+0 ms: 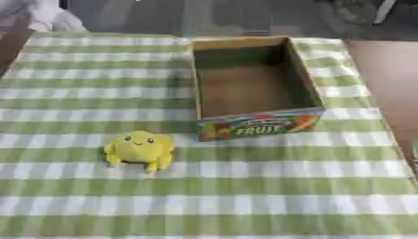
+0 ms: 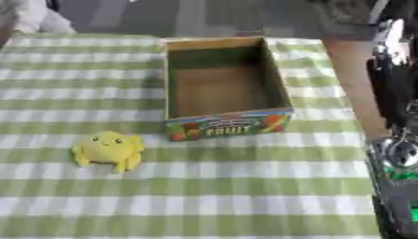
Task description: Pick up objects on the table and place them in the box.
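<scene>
A yellow plush toy (image 1: 140, 149) with a small face sits on the checked cloth, left of centre and near the front. Behind it and to the right stands an open cardboard box (image 1: 253, 79) with a colourful "FRUIT" print on its front wall; I see nothing inside it. My right hand (image 2: 396, 84) shows only in the right eye view, as a black and silver shape along the right edge, beyond the cloth's side and well clear of the toy and the box. My left hand shows in no view.
A green and white checked tablecloth (image 1: 245, 196) covers the table. The cloth's right edge (image 1: 384, 93) borders brown table top. A pale shape (image 1: 49, 18) lies past the far left corner.
</scene>
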Robot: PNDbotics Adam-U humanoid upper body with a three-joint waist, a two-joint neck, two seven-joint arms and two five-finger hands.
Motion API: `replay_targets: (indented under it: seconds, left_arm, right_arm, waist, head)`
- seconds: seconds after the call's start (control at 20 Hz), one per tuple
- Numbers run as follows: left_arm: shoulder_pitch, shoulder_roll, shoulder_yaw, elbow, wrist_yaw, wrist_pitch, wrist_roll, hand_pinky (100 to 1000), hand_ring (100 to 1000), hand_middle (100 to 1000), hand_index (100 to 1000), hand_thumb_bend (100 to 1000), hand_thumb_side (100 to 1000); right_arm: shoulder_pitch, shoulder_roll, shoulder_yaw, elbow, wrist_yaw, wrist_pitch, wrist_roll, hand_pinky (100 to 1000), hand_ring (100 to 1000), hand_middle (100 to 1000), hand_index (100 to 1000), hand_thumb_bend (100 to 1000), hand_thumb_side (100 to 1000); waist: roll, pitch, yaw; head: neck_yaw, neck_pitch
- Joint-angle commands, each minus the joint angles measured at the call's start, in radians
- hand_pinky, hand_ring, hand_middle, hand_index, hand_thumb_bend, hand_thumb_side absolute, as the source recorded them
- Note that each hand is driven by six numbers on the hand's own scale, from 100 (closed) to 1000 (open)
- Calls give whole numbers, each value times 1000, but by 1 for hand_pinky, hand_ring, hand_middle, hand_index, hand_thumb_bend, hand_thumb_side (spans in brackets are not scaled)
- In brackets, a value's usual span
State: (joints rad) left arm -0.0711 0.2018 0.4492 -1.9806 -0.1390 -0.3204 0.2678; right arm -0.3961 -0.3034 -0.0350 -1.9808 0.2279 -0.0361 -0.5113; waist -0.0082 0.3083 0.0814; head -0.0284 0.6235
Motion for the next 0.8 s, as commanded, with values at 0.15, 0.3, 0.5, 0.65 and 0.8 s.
replay_targets:
  seconds: [0.15,0.3,0.5,0.65,0.8]
  left_arm:
    - [-3,99,-4,-19,-32,-13,19,863,602,636,887,170,994]
    - [-3,155,-13,-19,-65,-7,36,855,599,627,886,183,990]
    - [-7,250,-33,-19,-134,27,67,838,587,605,880,209,971]
    - [-13,320,-50,-18,-195,58,90,830,591,609,873,236,951]
    - [-17,370,-66,-3,-248,80,109,825,595,614,861,275,942]
  right_arm:
    - [-11,-14,1,-19,-1,-2,4,784,867,555,833,100,581]
    - [-11,-14,1,-19,-2,-3,4,784,867,555,833,100,580]
    - [-10,-14,2,-19,-3,-2,5,784,867,555,833,100,579]
    - [-8,-14,2,-19,-3,-2,5,784,867,555,833,100,577]
    - [-7,-14,2,-19,-3,-2,5,785,868,555,833,100,577]
  waist:
    - [4,-20,0]
    - [5,-22,-4]
    - [8,-26,-3]
    - [12,-30,-5]
    - [16,-30,-11]
  head:
    - [-8,29]
    - [-17,35]
    - [-15,39]
    - [-13,46]
    - [-14,52]
